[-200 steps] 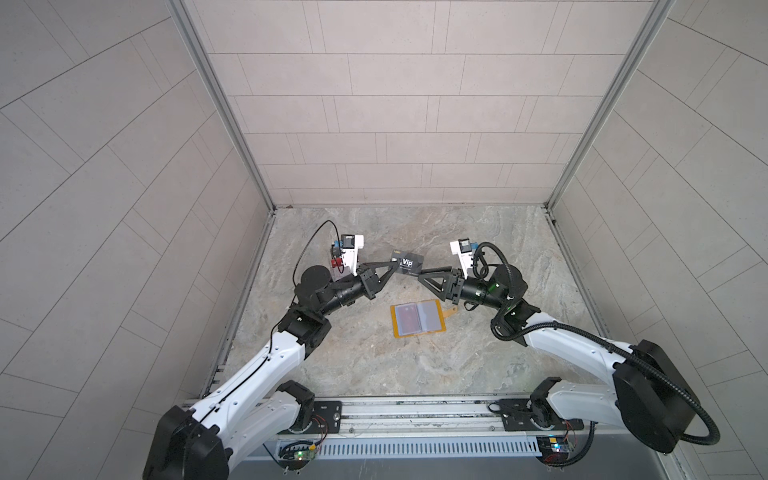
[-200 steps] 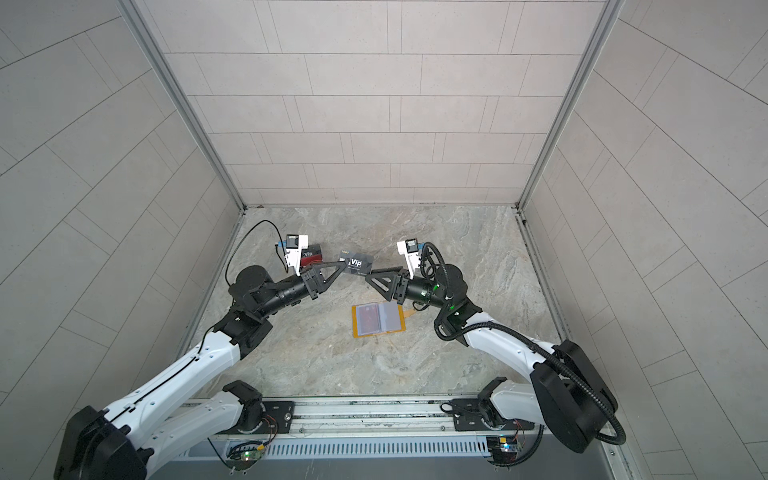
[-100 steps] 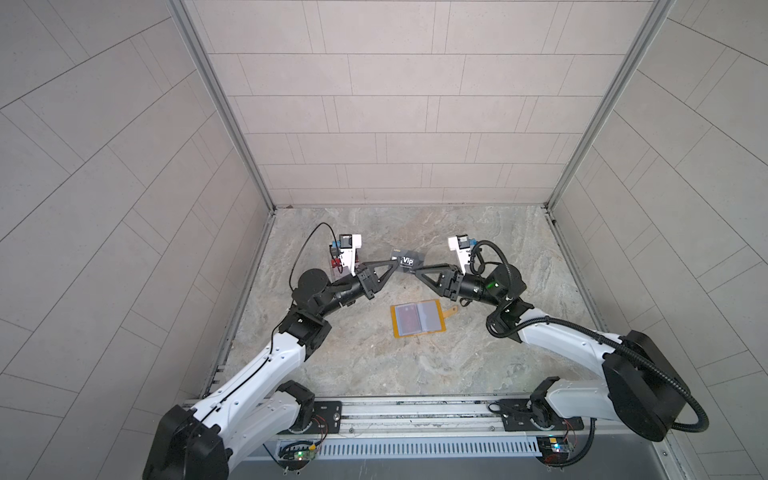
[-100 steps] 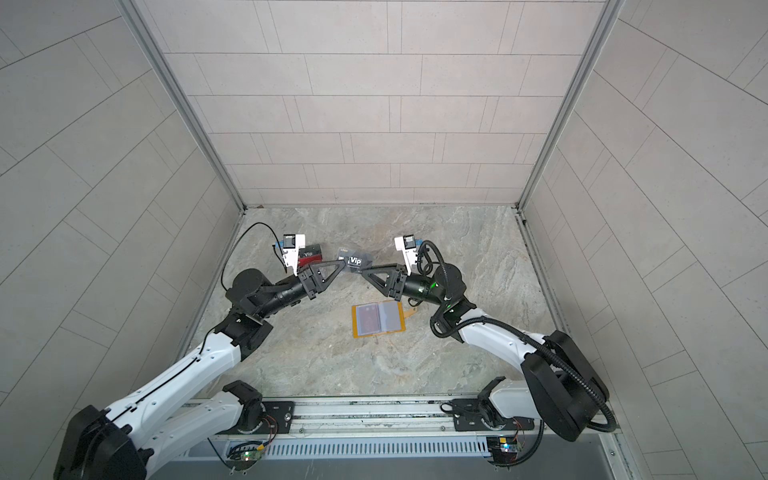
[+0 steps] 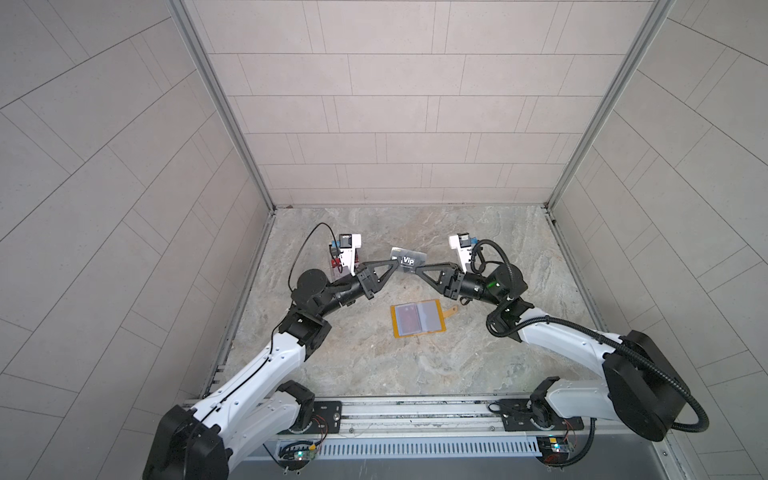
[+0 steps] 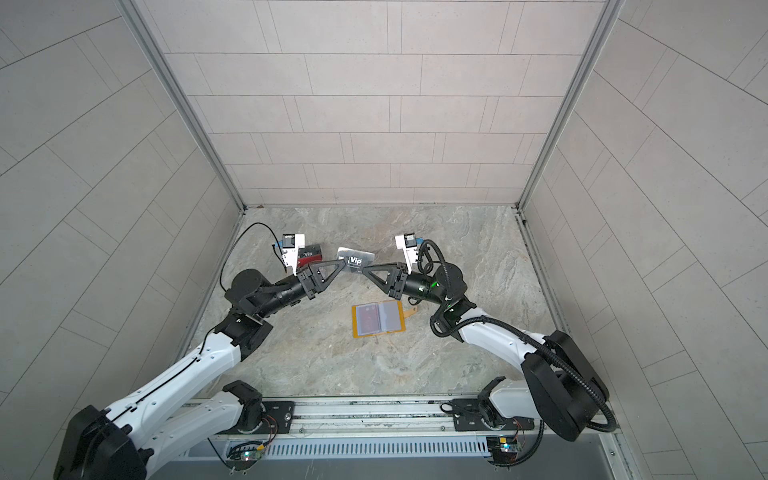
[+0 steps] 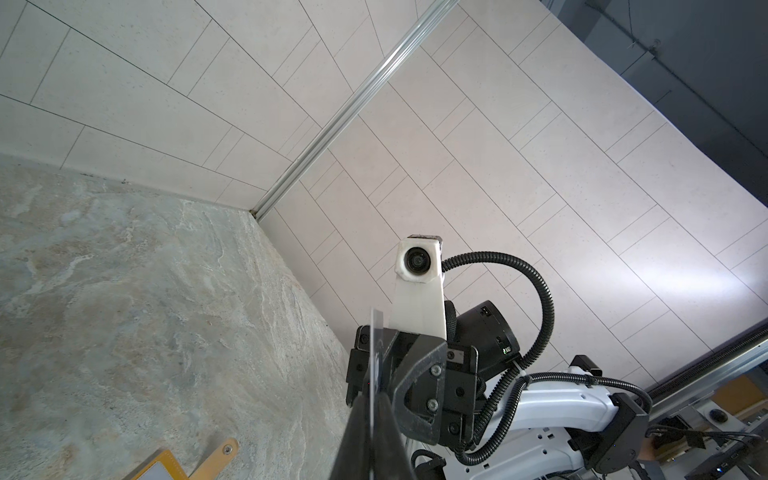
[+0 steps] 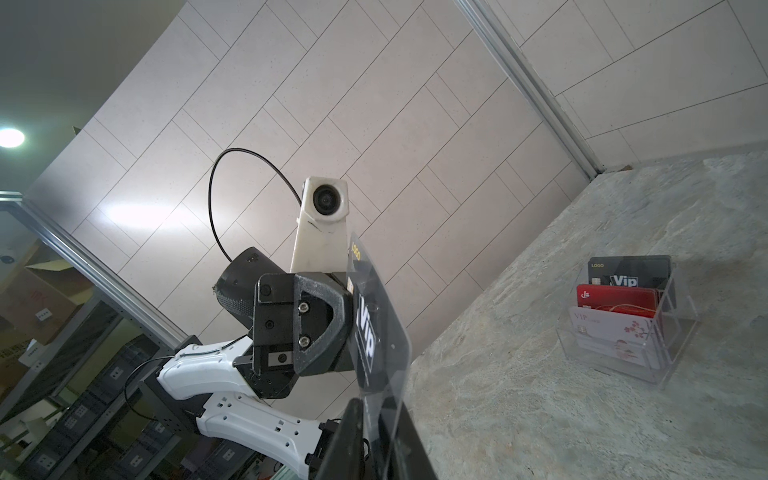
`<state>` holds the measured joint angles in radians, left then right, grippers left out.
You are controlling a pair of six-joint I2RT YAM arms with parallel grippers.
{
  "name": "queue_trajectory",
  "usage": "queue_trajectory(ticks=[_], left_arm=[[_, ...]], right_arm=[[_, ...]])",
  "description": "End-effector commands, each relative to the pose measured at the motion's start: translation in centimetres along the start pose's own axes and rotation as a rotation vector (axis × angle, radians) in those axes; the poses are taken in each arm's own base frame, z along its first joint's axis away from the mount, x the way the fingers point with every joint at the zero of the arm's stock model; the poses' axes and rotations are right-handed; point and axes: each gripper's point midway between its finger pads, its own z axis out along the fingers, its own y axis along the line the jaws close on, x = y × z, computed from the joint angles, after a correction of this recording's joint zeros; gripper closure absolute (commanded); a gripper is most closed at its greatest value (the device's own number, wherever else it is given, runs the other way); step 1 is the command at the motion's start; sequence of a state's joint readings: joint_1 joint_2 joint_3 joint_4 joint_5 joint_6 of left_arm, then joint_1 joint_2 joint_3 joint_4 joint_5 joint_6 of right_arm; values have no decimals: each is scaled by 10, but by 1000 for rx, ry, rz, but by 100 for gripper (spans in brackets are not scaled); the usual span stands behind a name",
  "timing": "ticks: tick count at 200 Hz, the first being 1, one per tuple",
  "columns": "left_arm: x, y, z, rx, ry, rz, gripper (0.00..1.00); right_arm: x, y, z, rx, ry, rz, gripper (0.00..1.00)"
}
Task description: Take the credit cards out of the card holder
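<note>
A dark grey credit card (image 5: 409, 259) lettered "Vip" hangs in the air over the far middle of the table, also in a top view (image 6: 355, 259). My left gripper (image 5: 395, 262) is shut on its left edge. My right gripper (image 5: 417, 268) is shut on its right edge. The left wrist view has the card (image 7: 375, 353) edge-on between the left gripper's (image 7: 376, 415) fingers. In the right wrist view the card (image 8: 374, 332) stands between the right gripper's (image 8: 380, 419) fingers. The mustard-yellow card holder (image 5: 417, 319) lies open on the table below, a reddish card (image 5: 406, 318) in its left sleeve.
A clear tiered stand (image 8: 623, 320) with a dark, a red and a white card stands at the far left, partly behind the left wrist camera (image 6: 309, 254). The holder's snap tab (image 5: 452, 311) points right. Tiled walls close in three sides.
My right gripper has moved in to the card's right edge and its jaws have closed on it. The left gripper has kept its hold and place.
</note>
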<state>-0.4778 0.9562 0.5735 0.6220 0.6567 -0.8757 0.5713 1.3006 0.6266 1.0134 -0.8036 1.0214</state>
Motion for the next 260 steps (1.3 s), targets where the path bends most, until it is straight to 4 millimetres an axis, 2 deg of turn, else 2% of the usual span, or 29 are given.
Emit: queue_trajectory(ticks=[1, 26, 42, 56, 75, 91, 115, 154, 173, 205, 229, 260], left_arm=[[-1, -7, -3, 27, -6, 21, 96], [0, -7, -4, 23, 0, 22, 94], [2, -5, -3, 6, 17, 27, 89], [3, -3, -3, -12, 36, 42, 77], [8, -2, -5, -41, 76, 87, 48], [13, 6, -11, -107, 136, 165, 40], [17, 24, -26, -224, 241, 227, 39], [23, 38, -48, -368, 441, 350, 39], [31, 30, -54, -338, 539, 404, 38], [48, 9, -56, -191, 671, 430, 40], [56, -1, -57, -105, 735, 431, 50], [60, -11, -52, -9, 742, 405, 55]], right_arm=[[-11, 18, 2, -56, -26, -41, 91], [-11, 19, 2, -59, -21, -43, 96], [-9, 19, 2, -58, -12, -40, 100], [-6, 17, 2, -51, 0, -40, 100], [-1, 17, 1, -45, 33, -53, 100], [6, 13, -1, -19, 67, -75, 100], [21, 7, -8, 44, 143, -111, 100], [51, 2, -27, 129, 316, -180, 100], [63, 4, -35, 129, 396, -215, 100], [78, 11, -44, 101, 521, -236, 100], [84, 19, -41, 48, 569, -230, 100], [92, 30, -31, -37, 623, -219, 100]])
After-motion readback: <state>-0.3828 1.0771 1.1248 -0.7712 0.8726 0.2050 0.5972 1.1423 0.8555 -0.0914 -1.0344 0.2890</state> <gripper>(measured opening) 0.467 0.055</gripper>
